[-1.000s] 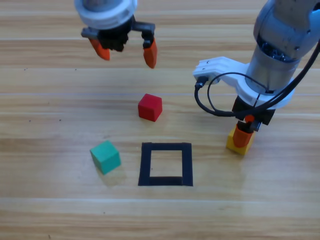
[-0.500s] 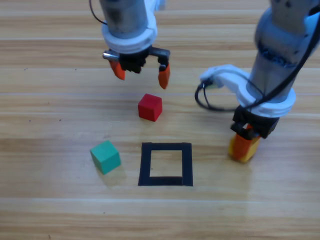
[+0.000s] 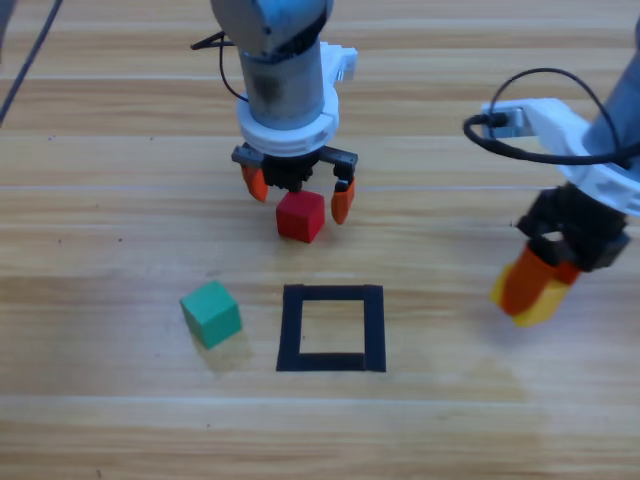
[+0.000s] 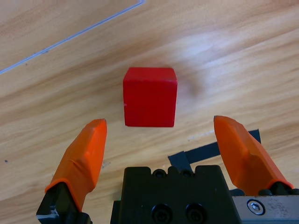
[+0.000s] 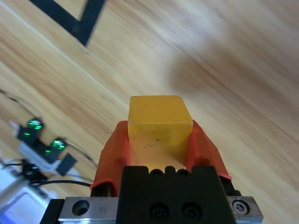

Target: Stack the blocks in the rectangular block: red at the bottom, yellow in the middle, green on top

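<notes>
The red cube (image 3: 300,216) (image 4: 150,96) rests on the table behind the black tape square (image 3: 331,328). My left gripper (image 3: 298,193) (image 4: 161,140) hangs open just over it, one orange jaw on each side, not touching. Left of the square lies the teal-green cube (image 3: 211,313). At the right, my right gripper (image 3: 532,283) (image 5: 160,140) is shut on the yellow cube (image 3: 540,298) (image 5: 159,120), which it holds above the table. A corner of the tape square (image 5: 77,18) shows in the right wrist view.
Black cable loops from the right arm (image 3: 520,90) hang over the table's right side. A strip of the tape square (image 4: 205,151) shows by the left gripper's body.
My left gripper came down and forward until its jaws straddle the red cube. My right gripper lifted the yellow cube off the table and carried it slightly right.
</notes>
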Robot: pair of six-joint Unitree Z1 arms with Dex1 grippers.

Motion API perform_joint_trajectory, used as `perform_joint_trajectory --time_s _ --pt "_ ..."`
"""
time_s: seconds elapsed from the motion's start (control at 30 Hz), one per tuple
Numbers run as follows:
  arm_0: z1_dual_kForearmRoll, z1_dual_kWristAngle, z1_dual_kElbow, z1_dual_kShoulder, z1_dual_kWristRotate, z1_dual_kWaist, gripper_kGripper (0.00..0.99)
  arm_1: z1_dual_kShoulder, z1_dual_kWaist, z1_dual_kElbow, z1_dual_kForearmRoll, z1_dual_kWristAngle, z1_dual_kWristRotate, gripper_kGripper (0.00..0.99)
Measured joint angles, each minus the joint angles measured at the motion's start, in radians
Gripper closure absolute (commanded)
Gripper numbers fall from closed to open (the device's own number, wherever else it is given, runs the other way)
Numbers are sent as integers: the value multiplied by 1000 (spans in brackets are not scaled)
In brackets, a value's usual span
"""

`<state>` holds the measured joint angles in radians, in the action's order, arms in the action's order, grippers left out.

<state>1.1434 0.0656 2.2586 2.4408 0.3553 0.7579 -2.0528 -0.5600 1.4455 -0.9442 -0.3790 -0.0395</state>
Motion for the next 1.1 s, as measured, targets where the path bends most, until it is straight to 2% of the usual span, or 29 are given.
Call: perform_joint_trajectory --time_s 0.13,0.23,0.43,0.53,0.7,0.77,0.87,0.9,1.1 --pt "0 17 26 23 0 2 21 23 2 -10 0 99 -5 630" --pt "0 35 33 45 0 3 31 23 5 -10 1 131 -6 631" --pt "0 59 58 96 0 4 36 23 7 -23 38 255 -6 636" --pt "0 60 77 107 0 5 76 23 7 -26 49 309 -6 636" --pt "0 60 80 109 0 6 228 21 9 -26 58 378 -6 636" --pt "0 60 80 109 0 6 321 20 9 -26 61 395 -2 636" --pt "0 60 80 109 0 6 740 20 9 -26 62 397 6 636" --pt "0 60 80 109 0 6 843 20 9 -25 62 397 9 636" --pt "0 61 60 101 0 5 903 20 9 -25 62 397 39 636"
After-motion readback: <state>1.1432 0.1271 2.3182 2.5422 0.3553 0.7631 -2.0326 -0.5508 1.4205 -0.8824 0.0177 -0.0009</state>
